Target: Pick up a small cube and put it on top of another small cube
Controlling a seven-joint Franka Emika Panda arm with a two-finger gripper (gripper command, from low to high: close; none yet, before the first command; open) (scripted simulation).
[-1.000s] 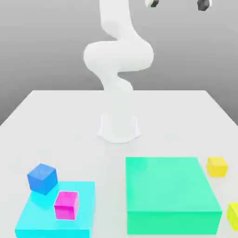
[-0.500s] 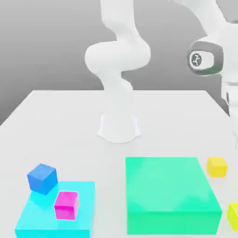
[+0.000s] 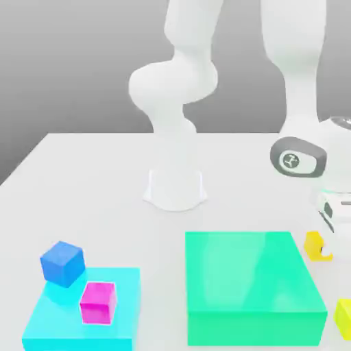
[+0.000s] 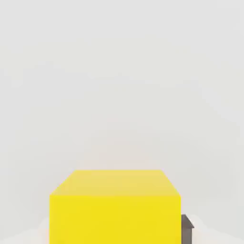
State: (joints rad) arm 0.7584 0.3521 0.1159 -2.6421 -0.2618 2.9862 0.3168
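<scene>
Jaws, spread I cannot tell how far, are down around the unmarked golden-yellow cube (image 3: 315, 245) beside the green block (image 3: 251, 281).

the white desk (image 3: 89, 178) carries a green block (image 3: 250, 284), a cyan slab (image 3: 68, 322), the small cube (image 3: 314, 245), a lemon-yellow cube (image 3: 344, 317) and the arm's base (image 3: 175, 188).

Tool (image 3: 328, 236) partly hides small cube (image 3: 315, 245)

golden-yellow small cube (image 3: 315, 245), flat on table (image 3: 89, 185)
</scene>
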